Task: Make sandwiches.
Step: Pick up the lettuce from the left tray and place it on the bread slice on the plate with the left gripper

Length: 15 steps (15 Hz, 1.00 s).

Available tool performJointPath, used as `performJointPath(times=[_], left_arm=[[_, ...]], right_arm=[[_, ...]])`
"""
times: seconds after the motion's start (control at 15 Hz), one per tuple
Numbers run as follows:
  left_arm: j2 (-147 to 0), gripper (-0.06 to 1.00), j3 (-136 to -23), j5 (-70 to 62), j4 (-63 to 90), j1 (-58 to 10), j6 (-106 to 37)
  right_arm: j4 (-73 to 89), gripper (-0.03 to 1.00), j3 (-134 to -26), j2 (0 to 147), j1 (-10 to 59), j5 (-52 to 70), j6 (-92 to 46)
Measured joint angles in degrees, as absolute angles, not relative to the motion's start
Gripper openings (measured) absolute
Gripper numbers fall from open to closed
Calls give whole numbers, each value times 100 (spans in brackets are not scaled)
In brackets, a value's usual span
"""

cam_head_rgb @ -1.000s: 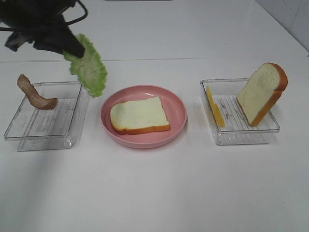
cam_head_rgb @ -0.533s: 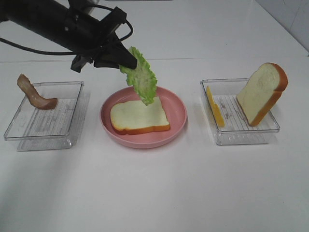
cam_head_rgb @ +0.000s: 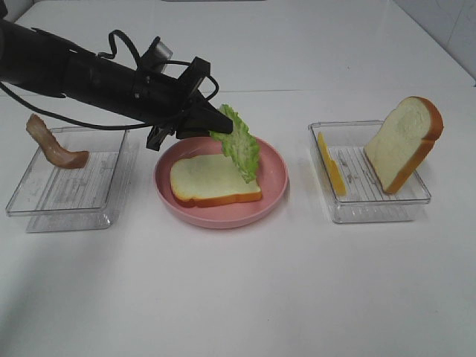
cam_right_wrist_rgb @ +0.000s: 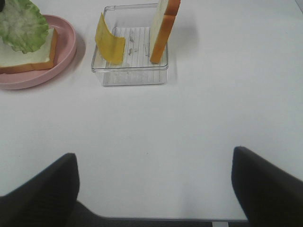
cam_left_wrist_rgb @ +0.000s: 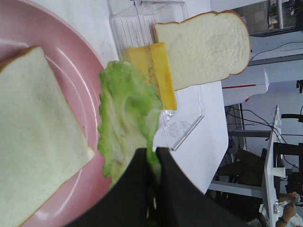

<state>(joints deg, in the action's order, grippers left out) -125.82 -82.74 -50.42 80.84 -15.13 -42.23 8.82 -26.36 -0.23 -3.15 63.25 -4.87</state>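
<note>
Top cam: left pincer (cam_head_rgb: pixel 216 123) clamped on the ruffled green lettuce leaf (cam_head_rgb: pixel 239 145). The leaf hangs over the white toy bread slice with orange-brown crust (cam_head_rgb: pixel 214 178) on the round pink plate (cam_head_rgb: pixel 223 221), mid-desk (cam_head_rgb: pixel 238 297). Can't tell if it's touching.

Left wrist: leaf (cam_left_wrist_rgb: pixel 128 123) pinched by one end, biased to the slice's right-edge side. Suggest shifting toward the desk's left edge, lowering until it drapes flat, then releasing.

Right wrist: right pincer (cam_right_wrist_rgb: pixel 154 153) wide, empty, near the front edge. Yellow cheese square (cam_right_wrist_rgb: pixel 110 45) waits in its clear plastic tray (cam_right_wrist_rgb: pixel 130 78).
</note>
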Motion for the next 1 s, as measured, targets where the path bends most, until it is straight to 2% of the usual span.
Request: performJointPath(times=[1.0], left_arm=[[-12857, 1, -8274, -4561, 7557, -1513, -4280]], right_arm=[[911, 85, -2636, -23, -315, 6325, -487]])
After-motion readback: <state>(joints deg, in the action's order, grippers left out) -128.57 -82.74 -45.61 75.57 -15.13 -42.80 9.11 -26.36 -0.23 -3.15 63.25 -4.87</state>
